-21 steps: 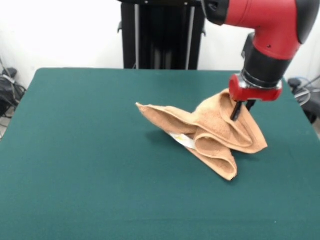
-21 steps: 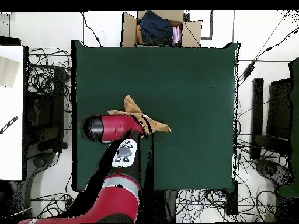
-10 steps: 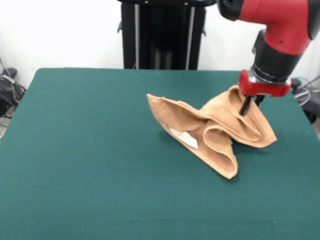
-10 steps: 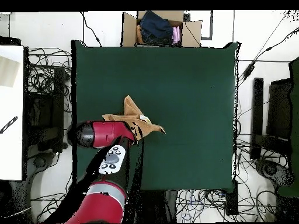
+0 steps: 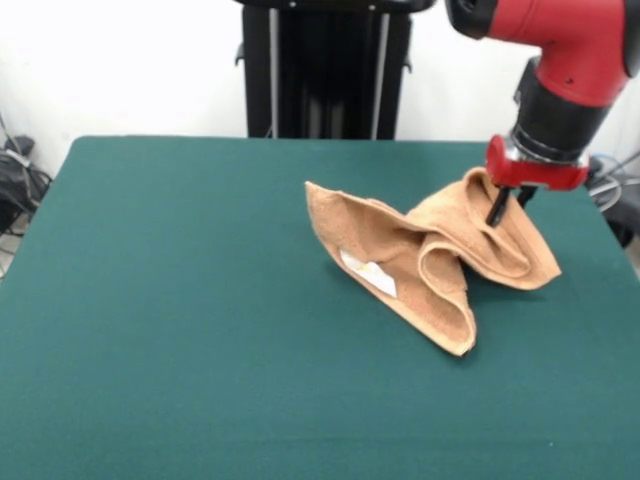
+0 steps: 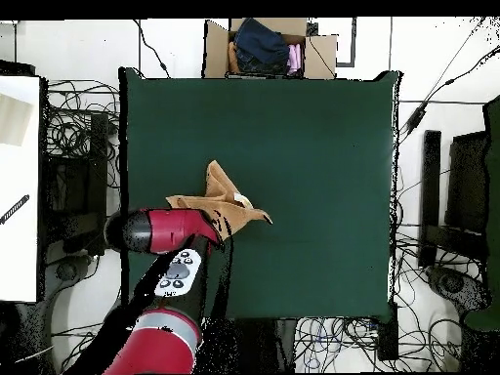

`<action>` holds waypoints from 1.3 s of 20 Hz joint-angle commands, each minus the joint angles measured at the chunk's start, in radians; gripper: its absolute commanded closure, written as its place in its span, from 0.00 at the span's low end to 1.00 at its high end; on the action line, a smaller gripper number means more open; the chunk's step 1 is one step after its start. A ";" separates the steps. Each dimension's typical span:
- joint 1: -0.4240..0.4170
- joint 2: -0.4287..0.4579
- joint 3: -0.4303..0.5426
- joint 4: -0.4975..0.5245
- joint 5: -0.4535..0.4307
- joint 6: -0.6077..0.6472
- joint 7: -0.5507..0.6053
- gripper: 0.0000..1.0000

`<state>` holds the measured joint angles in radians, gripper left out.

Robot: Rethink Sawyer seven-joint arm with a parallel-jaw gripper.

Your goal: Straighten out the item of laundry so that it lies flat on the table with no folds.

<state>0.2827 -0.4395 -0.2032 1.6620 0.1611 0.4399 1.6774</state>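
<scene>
Gripper (image 5: 505,207) clamped on a raised fold of the towel (image 5: 425,262), lifting that part off the table (image 5: 180,300). Rest of the towel hangs crumpled below and to the picture-left of the gripper in the front view, still folded; white label (image 5: 368,274) visible underneath.

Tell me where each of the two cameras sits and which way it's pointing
Front view: sits across the table from the robot, facing it; shows the red arm's end coming down at upper right, gripper shut on the raised towel.
Overhead view: hangs above the table, looking straight down; shows the outer part of the red arm reaching in from the bottom left over the towel.
Shared: both show the green table, the crumpled tan towel and the arm.
</scene>
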 commanded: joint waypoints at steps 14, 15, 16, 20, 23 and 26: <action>0.112 0.022 -0.008 0.078 0.128 -0.030 0.357 1.00; 0.113 0.020 -0.005 0.085 0.133 -0.036 0.356 1.00; 0.117 0.021 -0.007 0.087 0.135 -0.040 0.356 1.00; 0.131 0.017 -0.008 0.100 0.149 -0.048 0.358 1.00; 0.138 0.014 -0.004 0.111 0.161 -0.057 0.356 1.00; 0.141 0.013 0.002 0.124 0.169 -0.074 0.351 1.00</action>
<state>0.4129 -0.4318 -0.2307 1.6643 0.2653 0.4304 1.6989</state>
